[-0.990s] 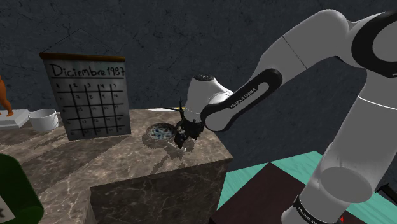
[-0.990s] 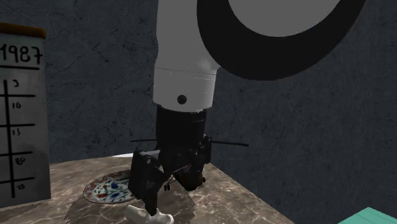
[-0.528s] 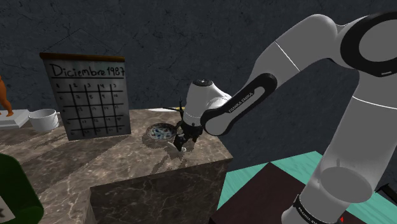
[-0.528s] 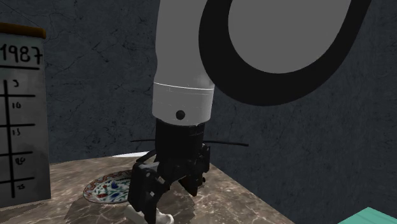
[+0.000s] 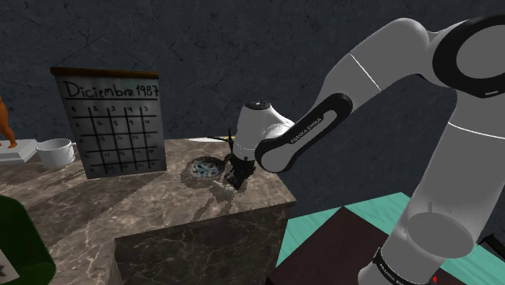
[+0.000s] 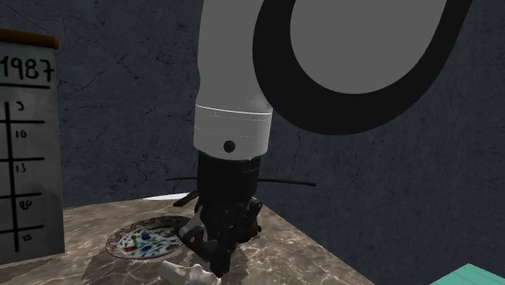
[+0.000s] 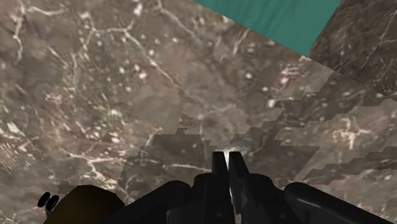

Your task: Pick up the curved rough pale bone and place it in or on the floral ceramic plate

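Two black fingers (image 7: 219, 169) of the gripper (image 6: 212, 261) are being pressed almost together on the pale bone (image 6: 191, 274), with a thin pale sliver being pinched between them in the wrist view. The bone is being held low against the marble counter (image 5: 162, 212), just beside the floral plate (image 6: 139, 240) but apart from it. Behind the plate, a handwritten calendar (image 5: 112, 121) is being seen standing upright.

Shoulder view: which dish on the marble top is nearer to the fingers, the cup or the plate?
The floral plate, lying flat right beside the fingers that clasp the bone; the white cup stands far off, beyond the calendar.
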{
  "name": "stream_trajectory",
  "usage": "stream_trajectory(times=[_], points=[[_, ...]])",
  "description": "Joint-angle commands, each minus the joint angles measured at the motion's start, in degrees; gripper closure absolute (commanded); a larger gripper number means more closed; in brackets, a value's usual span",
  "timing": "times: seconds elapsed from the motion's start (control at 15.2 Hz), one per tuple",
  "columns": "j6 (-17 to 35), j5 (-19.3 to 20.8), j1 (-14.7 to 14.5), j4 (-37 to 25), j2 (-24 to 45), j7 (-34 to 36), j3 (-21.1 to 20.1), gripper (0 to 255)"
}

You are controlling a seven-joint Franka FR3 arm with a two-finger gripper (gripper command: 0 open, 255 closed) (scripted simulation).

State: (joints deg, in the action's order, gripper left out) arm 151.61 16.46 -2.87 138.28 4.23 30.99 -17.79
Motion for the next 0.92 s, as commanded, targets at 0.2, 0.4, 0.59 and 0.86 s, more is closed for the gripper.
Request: stream_trajectory(times=[0.2, 0.4, 0.59, 0.86], points=[[0.0, 0.0, 0.0, 0.0, 0.0, 0.0, 0.0, 255], [-3.4, -1.8, 0.2, -4.1, 2.5, -4.1, -0.2, 0], [-14.1, -4.1, 0.7, -17.5, 10.9, -13.4, -1.1, 0], [-22.9, -3.9, 0.1, -29.5, 19.3, -18.9, -1.6, 0]])
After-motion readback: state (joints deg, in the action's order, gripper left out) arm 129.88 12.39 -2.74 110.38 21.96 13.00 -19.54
